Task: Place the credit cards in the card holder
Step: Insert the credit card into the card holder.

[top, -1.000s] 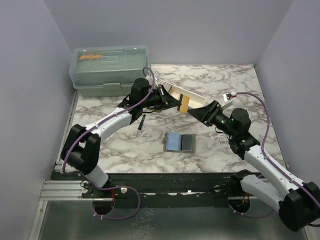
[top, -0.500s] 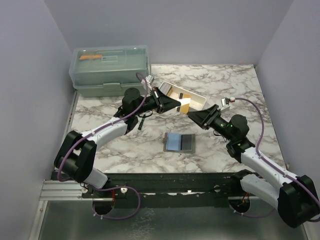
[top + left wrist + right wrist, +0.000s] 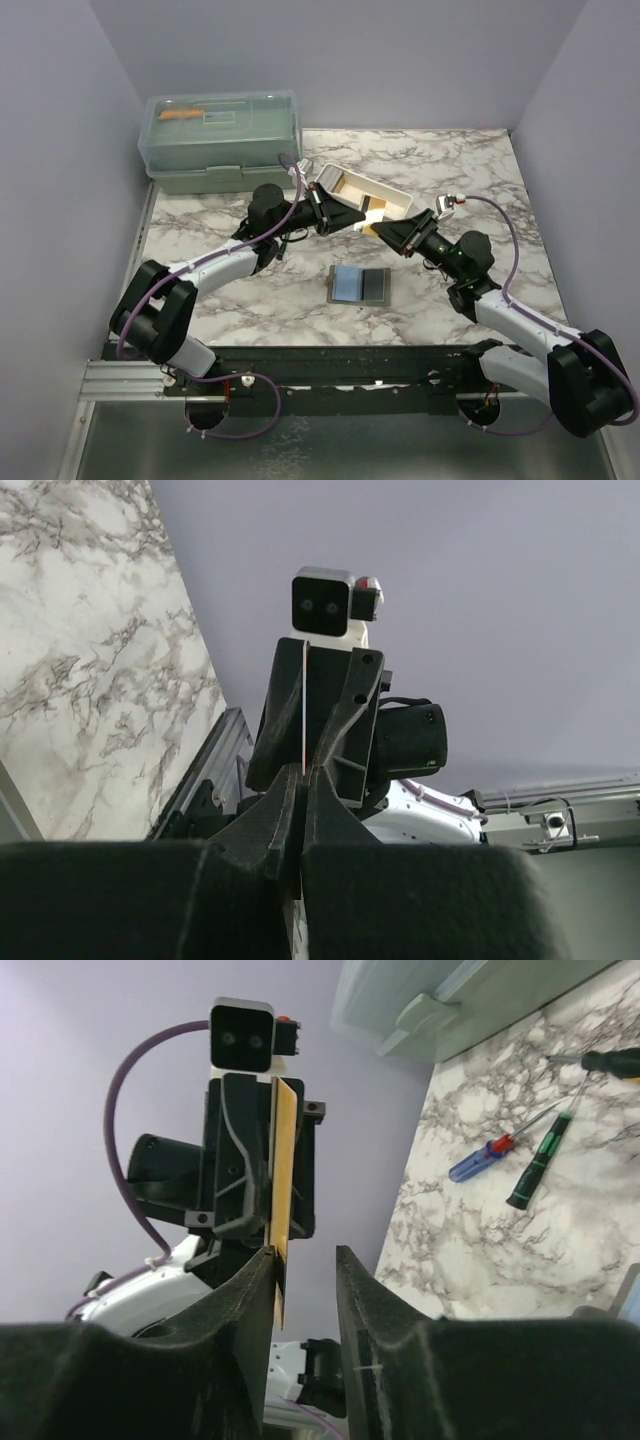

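Observation:
My left gripper (image 3: 362, 216) is shut on a tan credit card (image 3: 372, 212) and holds it in the air just in front of the white tray. In the left wrist view the card (image 3: 303, 700) shows edge-on between the closed fingers (image 3: 303, 775). My right gripper (image 3: 386, 231) faces it nose to nose and is open. In the right wrist view the tan card (image 3: 283, 1170) stands between the open fingers (image 3: 305, 1255), close against the left one. The card holder (image 3: 371, 286) lies open on the table with a light blue card (image 3: 347, 283) on its left half.
A white tray (image 3: 390, 196) with tan cards inside stands behind the grippers. A green lidded box (image 3: 220, 140) is at the back left. Two screwdrivers, a blue-red one (image 3: 490, 1155) and a green-black one (image 3: 537, 1160), lie on the marble under the left arm.
The left gripper has carried the tan card slightly up and to the right gripper. The right gripper has barely moved, and the card now sits between its open fingers.

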### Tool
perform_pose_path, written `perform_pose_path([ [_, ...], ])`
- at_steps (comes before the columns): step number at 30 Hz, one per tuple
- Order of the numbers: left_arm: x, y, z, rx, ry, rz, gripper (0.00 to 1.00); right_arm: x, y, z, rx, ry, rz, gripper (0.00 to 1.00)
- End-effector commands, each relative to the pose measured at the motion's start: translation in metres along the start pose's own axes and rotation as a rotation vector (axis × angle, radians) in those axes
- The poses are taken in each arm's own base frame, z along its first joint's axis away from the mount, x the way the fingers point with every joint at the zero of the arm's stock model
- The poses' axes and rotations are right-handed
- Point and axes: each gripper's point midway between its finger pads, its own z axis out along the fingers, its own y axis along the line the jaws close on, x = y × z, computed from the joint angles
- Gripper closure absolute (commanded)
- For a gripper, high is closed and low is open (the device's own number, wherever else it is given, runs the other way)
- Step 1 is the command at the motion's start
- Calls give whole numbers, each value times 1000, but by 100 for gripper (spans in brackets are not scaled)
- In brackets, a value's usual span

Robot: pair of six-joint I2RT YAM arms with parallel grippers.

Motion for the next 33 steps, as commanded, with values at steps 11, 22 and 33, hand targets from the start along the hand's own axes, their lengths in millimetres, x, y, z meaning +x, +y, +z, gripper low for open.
perform_pose_path([
  [11, 24, 106, -24, -434, 126, 66, 37, 40, -100, -36, 376, 195, -79, 100],
  [22, 65, 197, -38, -667, 308, -64, 93, 100, -151, -68, 506, 554, 18, 100],
  [33, 77, 246, -62, -847, 323, -52, 100, 103, -178, -77, 608, 549, 34, 100],
])
